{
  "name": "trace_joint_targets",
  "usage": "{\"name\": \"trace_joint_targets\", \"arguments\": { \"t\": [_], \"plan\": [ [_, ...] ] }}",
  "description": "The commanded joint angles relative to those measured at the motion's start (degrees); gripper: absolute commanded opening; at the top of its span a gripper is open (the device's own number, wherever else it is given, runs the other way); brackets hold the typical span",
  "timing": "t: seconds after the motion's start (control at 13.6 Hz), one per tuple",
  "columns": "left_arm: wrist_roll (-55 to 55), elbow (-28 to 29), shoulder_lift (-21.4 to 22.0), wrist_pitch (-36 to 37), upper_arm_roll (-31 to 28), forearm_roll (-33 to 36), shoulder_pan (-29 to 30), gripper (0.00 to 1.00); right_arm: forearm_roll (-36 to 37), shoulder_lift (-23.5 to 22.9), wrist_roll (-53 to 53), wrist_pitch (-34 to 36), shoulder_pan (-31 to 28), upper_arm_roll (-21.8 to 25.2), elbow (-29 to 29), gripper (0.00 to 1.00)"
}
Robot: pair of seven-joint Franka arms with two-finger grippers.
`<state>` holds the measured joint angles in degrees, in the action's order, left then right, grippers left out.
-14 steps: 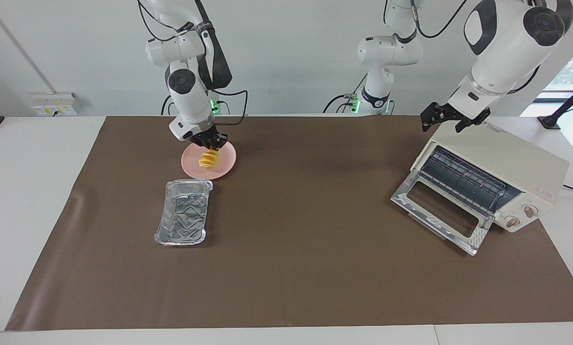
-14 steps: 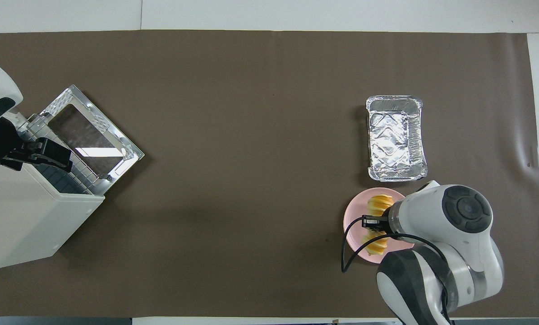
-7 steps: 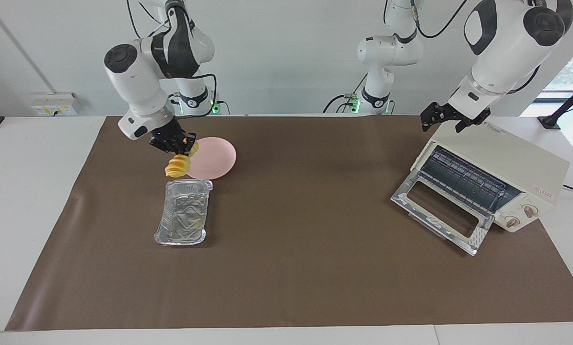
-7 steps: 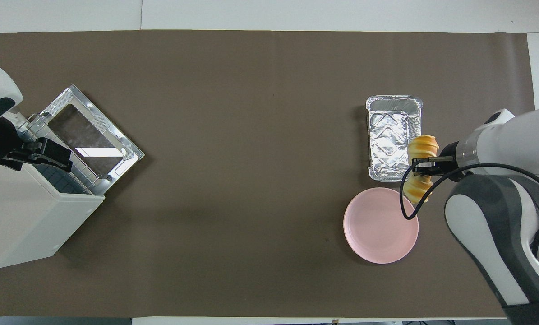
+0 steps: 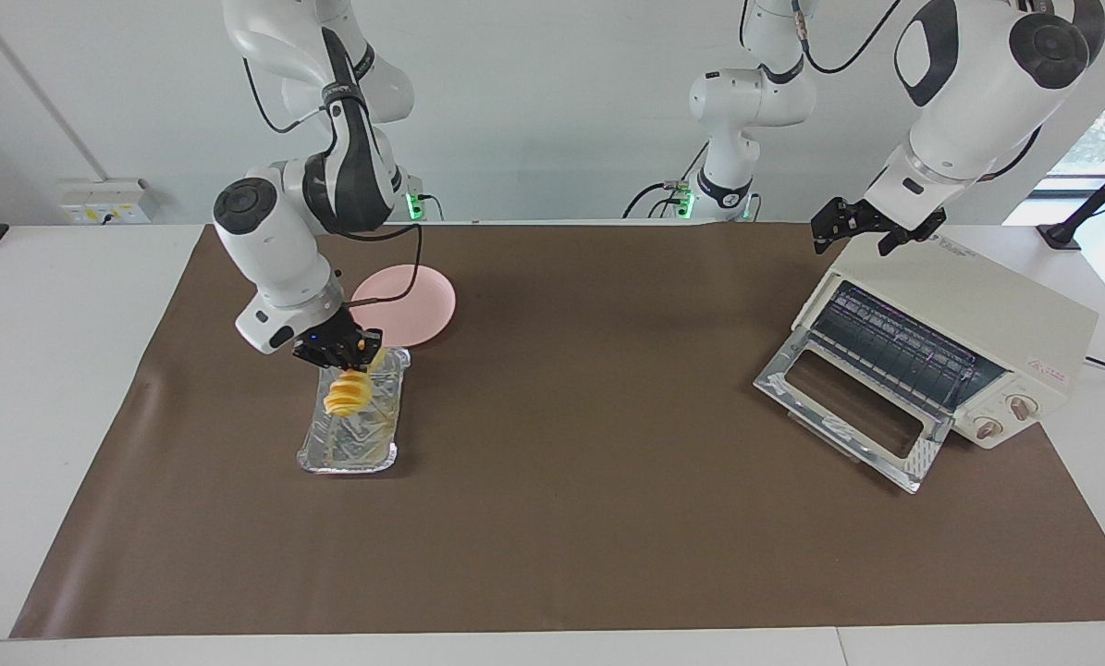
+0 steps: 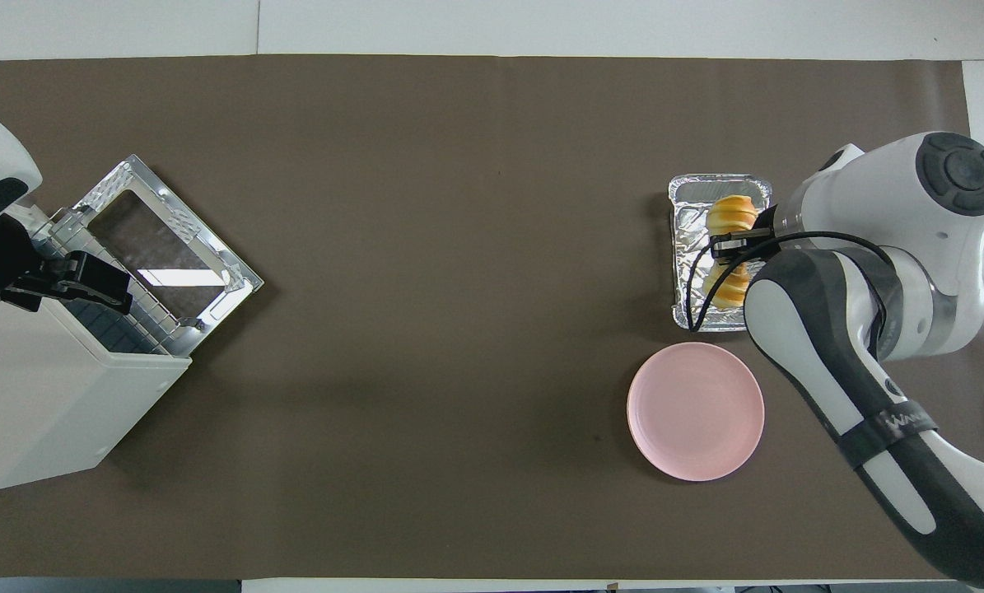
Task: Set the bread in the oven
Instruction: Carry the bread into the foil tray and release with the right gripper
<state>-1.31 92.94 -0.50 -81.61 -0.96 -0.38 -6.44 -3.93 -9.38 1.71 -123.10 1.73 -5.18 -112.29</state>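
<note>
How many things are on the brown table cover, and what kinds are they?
Bread: 1, held in the right gripper over the foil tray
Foil tray: 1
Pink plate: 1
Toaster oven: 1, door open
Total: 4

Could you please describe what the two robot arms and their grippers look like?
Both arms have glossy white rounded shells with dark grey or black joint sections and round dark end caps. The right gripper and left gripper are black. A thin black cable loops beside the right arm's wrist; its forearm carries a dark band with white lettering.
</note>
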Motion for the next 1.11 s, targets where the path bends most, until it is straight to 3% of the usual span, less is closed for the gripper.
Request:
{"name": "trace_joint_targets", "arguments": {
  "t": [0.0,0.59,0.66,0.74,0.81,1.03],
  "plan": [
    [-0.4,0.8,0.9,-0.8,0.1,0.3,0.3,1.0,2.3,-3.4,-0.5,-1.3,-0.1,-0.2,3.0,0.0],
    [-0.4,0.8,0.9,-0.8,0.1,0.3,0.3,1.0,2.4,-5.5,-2.5,-7.9,1.1,-0.3,-2.7,0.02],
    [-0.4,0.8,0.9,-0.8,0.1,0.3,0.3,1.0,2.5,-5.5,-2.6,-8.9,1.2,-0.3,-3.5,0.29],
    [-0.4,0.8,0.9,-0.8,0.1,0.3,0.3,1.0,3.0,-5.6,-2.7,-9.0,1.1,-0.2,-3.4,0.74],
    [-0.4,0.8,0.9,-0.8,0.1,0.3,0.3,1.0,4.1,-5.6,-2.7,-8.4,1.0,-0.2,-2.8,1.0],
    [-0.4,0.8,0.9,-0.8,0.1,0.3,0.3,1.0,7.8,-5.4,-3.3,-3.9,0.4,-0.2,1.1,1.0]
  ]
}}
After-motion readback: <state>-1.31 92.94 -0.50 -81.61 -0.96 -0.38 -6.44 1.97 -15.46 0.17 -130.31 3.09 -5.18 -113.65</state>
